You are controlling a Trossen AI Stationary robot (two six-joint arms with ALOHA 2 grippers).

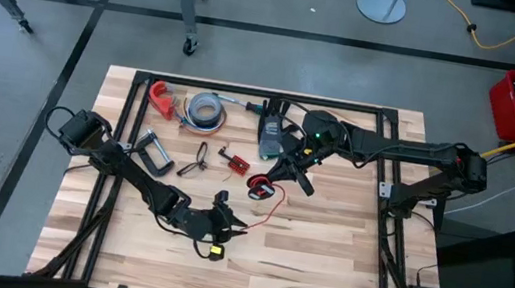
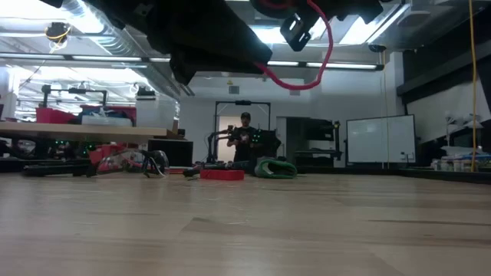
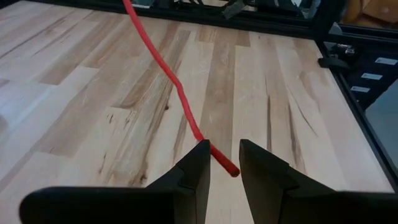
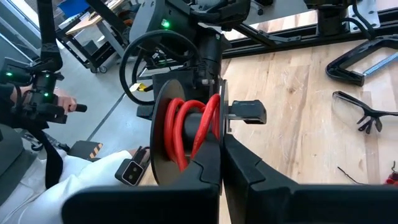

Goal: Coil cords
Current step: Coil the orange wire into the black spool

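**Red cord wound at the right hand, loose end at the left**

While the right hand (image 1: pixel 260 187) hangs above the middle of the pale wooden tabletop (image 1: pixel 341 267), its two dark fingers (image 4: pixel 205 168) are pressed together on a coil of thin red cord (image 4: pixel 189 127), several turns wrapped against a dark round disc. From that coil the cord drops in a loose loop below the hand, seen from table height as a red curve in the air (image 2: pixel 311 65), and hangs clear of the boards all the way to the left hand (image 1: pixel 231 223).

The left hand sits low over the wood nearer the front edge, its fingers (image 3: pixel 199 171) narrowly parted with the free end of the red cord (image 3: pixel 221 158) lying in the gap; whether they pinch it I cannot tell.

Beyond the right hand, toward the far edge, lie a grey tape roll (image 1: pixel 205 108), a red clamp (image 1: pixel 161 97), a metal C-clamp (image 1: pixel 154 153) and dark safety glasses (image 1: pixel 196 162)
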